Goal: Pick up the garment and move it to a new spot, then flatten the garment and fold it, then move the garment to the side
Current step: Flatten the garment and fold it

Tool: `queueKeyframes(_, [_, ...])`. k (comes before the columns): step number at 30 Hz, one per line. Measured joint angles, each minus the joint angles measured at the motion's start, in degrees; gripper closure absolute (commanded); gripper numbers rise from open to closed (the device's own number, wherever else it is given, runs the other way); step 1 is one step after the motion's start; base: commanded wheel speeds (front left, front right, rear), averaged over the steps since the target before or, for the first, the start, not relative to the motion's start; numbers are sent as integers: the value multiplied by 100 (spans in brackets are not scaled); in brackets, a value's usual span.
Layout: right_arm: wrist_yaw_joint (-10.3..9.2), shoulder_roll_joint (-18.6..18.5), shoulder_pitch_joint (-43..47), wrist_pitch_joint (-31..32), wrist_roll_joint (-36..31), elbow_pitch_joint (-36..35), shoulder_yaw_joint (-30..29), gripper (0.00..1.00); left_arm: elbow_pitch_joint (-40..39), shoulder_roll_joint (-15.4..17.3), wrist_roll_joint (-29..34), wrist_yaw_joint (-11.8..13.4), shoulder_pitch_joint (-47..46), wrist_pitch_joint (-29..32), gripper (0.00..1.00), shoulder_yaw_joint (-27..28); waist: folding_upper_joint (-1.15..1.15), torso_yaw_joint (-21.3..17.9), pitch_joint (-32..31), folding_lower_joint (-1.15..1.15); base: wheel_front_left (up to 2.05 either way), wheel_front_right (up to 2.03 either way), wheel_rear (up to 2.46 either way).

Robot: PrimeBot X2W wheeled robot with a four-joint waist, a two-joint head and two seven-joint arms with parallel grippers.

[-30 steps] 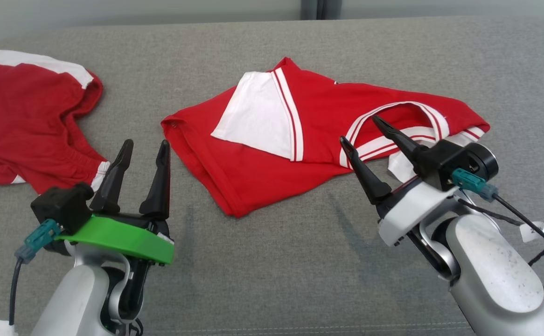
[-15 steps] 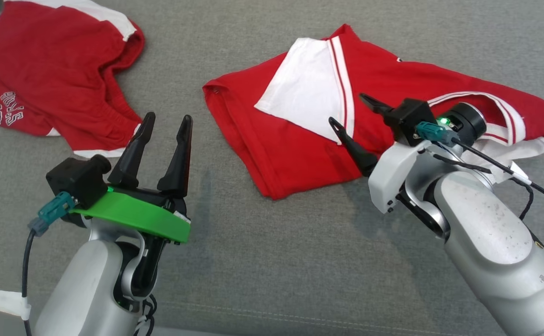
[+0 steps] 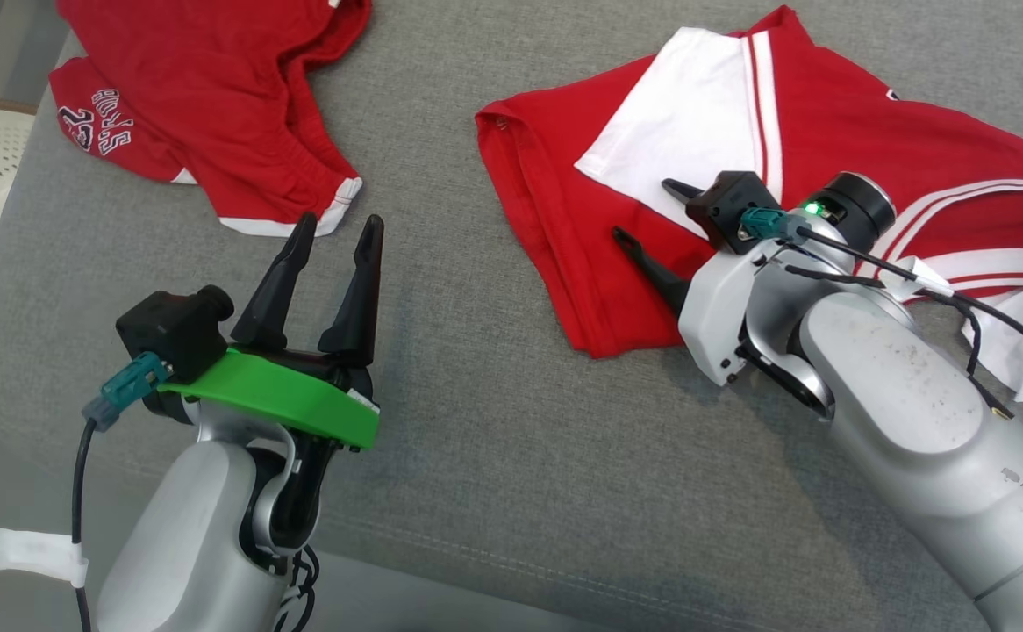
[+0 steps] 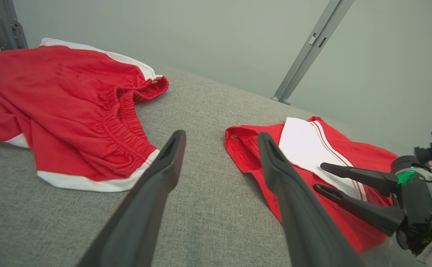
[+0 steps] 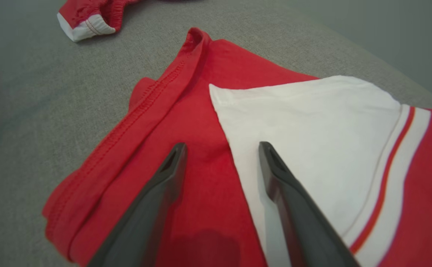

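Head view: nearest me, my left tool (image 3: pixel 339 221) hangs released above the grey cushion (image 3: pixel 494 439). My right tool (image 3: pixel 643 208), spread and empty, hovers over the garment's (image 3: pixel 836 123) near left corner. The red shorts (image 3: pixel 213 105) lie beyond, well left.

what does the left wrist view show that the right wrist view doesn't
Left wrist view adds: the left gripper, jaws open over the grey fabric surface; the red shorts with their elastic waistband; a slanted metal strut; the right gripper from the side. Right wrist view adds: the red shirt up close, with its stitched hem and the red stripe on white trim. Shared: the right gripper, jaws open above the shirt's red-white edge; the shirt; a white-trimmed corner of the shorts; the grey surface.
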Motion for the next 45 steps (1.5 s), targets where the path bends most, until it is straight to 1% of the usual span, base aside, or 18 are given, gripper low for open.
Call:
queueKeyframes(8, [0, -57, -304, 43, 45, 378, 64, 0, 158, 2, -33, -3, -1, -102, 0, 59, 0, 208, 97, 0, 0, 0, 0])
queueKeyframes(13, [0, -59, -425, 22, 42, 606, -109, 0, 247, 2, -33, -31, -1, -129, 0, 68, 0, 204, 96, 0, 0, 0, 0])
queueKeyframes(15, [0, -59, -470, -20, 41, 701, -135, 24, 267, 2, -33, -49, -3, -132, 0, 66, 0, 187, 90, 0, 0, 0, 0])
queueKeyframes(16, [0, -58, -495, -38, 41, 739, -141, 55, 276, 1, -33, -49, -5, -133, 0, 66, 0, 178, 88, 0, 0, 0, 0])
queueKeyframes(17, [0, -55, -510, -67, 41, 766, -147, 55, 287, 1, -33, -51, -8, -134, 0, 66, 0, 167, 85, 0, 0, 0, 0])
queueKeyframes(18, [0, -43, -526, -93, 41, 843, -153, 93, 316, 1, -33, -55, -24, -140, 0, 67, 0, 145, 82, 0, 0, 0, 0])
queueKeyframes(19, [0, -38, -530, -122, 41, 877, -158, 100, 332, 2, -33, -56, -38, -168, 0, 67, 0, 134, 80, 0, 0, 0, 0])
queueKeyframes(23, [-4, 30, -602, -338, 41, 939, -200, 100, 392, 8, -32, -80, -108, -176, 0, 74, 0, 83, 77, 0, 0, 0, 0])
queueKeyframes(26, [-22, 198, -677, -599, 44, 943, -275, 100, 431, 46, -22, -105, -110, -177, 0, 90, 0, 16, 54, 0, 0, 0, 0])
queueKeyframes(30, [-124, 417, -683, -962, 207, 915, -452, 100, 445, 105, 22, -135, -132, -177, 0, 86, 0, -112, 8, 0, 0, 0, 0])
queueKeyframes(32, [-215, 488, -683, -1151, 298, 887, -581, 100, 488, 160, 35, -151, -182, -172, 0, 75, 0, -197, -14, 0, 0, 0, 0])
queueKeyframes(38, [-365, 538, -678, -1658, 563, 697, -940, 100, 621, 199, -23, -207, -355, 1, 0, 78, 0, -510, -55, 0, 0, 0, 0])
queueKeyframes(40, [-376, 530, -673, -1785, 600, 650, -1027, 100, 671, 197, -65, -247, -411, 94, 0, 70, 0, -629, -60, 0, 0, 0, 0])
queueKeyframes(41, [-415, 530, -669, -1850, 602, 623, -1063, 100, 714, 198, -92, -248, -461, 145, 0, 69, 0, -689, -61, 0, 0, 0, 0])
queueKeyframes(44, [-423, 523, -647, -2006, 653, 526, -1147, 100, 827, 222, -99, -249, -643, 261, 0, 76, 0, -874, -63, 0, 0, 0, 0])
queueKeyframes(45, [-465, 524, -625, -2031, 658, 494, -1178, 100, 880, 229, -112, -249, -704, 310, 0, 87, 0, -938, -64, 0, 0, 0, 0])
